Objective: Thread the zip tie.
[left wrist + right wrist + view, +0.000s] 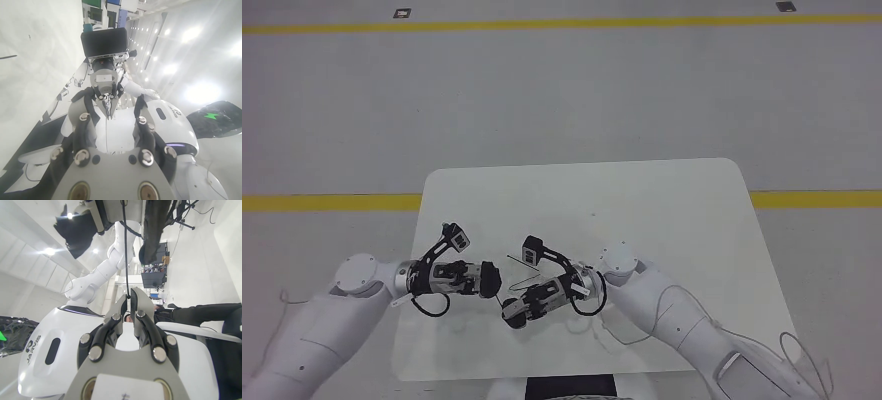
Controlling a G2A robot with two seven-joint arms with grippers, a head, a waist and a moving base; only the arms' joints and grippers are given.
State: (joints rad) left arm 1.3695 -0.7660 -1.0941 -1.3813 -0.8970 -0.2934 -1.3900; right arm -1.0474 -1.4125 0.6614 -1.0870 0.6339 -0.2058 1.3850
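The zip tie (125, 256) is a thin black strap. My right gripper (129, 296) is shut on one end of it, pinching it at the fingertips. From there the strap runs straight across to my left gripper (124, 215) and passes between its cloth-covered fingers, which stand wide apart without touching it. In the left wrist view the strap (106, 132) comes off the right gripper (109, 113) and runs into the gap of my open left gripper (111, 102). In the top view the left gripper (492, 280) and the right gripper (514, 308) face each other closely above the left part of the table.
The white table (692, 200) lies under both arms. A thin dark strip (522, 263) lies on it just beyond the grippers, also seen in the left wrist view (8, 56). Its front edge runs close by my body.
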